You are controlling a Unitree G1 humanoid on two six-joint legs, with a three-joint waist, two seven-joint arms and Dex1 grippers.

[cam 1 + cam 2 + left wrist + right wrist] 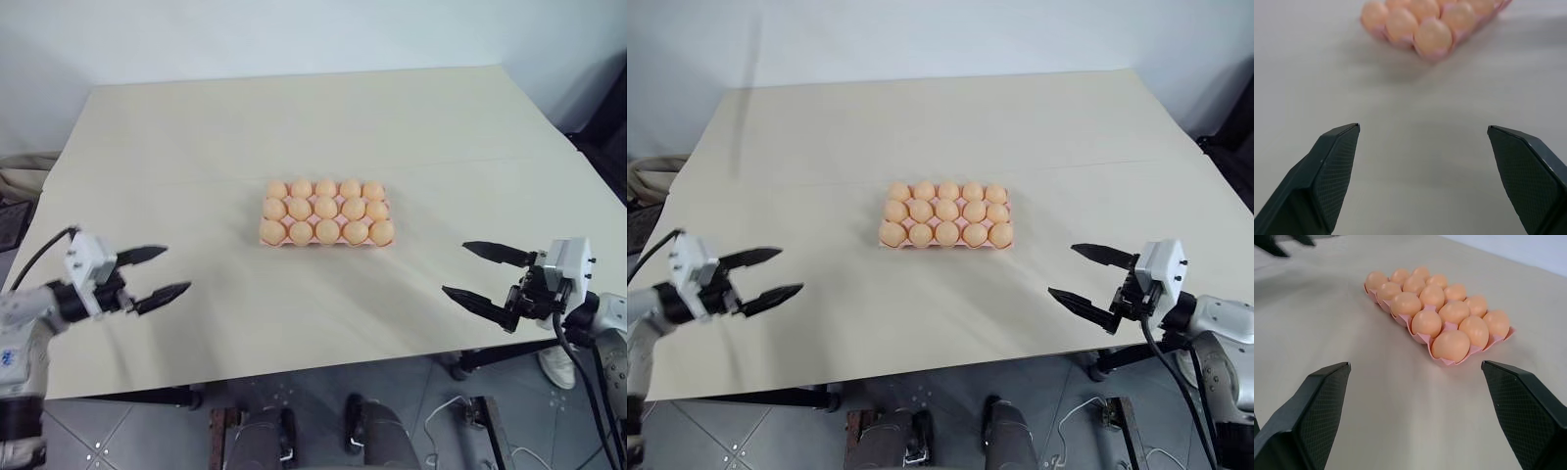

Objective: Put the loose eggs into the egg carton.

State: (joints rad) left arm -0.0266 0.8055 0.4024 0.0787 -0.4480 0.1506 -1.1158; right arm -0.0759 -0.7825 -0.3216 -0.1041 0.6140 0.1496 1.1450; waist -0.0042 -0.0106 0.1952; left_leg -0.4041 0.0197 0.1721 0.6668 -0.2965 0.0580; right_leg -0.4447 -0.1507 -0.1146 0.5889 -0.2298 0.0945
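Pink egg carton (326, 241) sits mid-table (294, 127), every cup filled with eggs (326, 211). From the head views, the left gripper (167, 271) is at eight o'clock of it, the right gripper (477, 271) at four, both spread and empty. Each wrist view shows parted fingers (1332, 171) aimed at the carton.

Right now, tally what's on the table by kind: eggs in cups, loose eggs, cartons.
Eggs seated in cups: 15
Loose eggs on the table: 0
Pink egg carton: 1
Total: 16 things, every cup filled.
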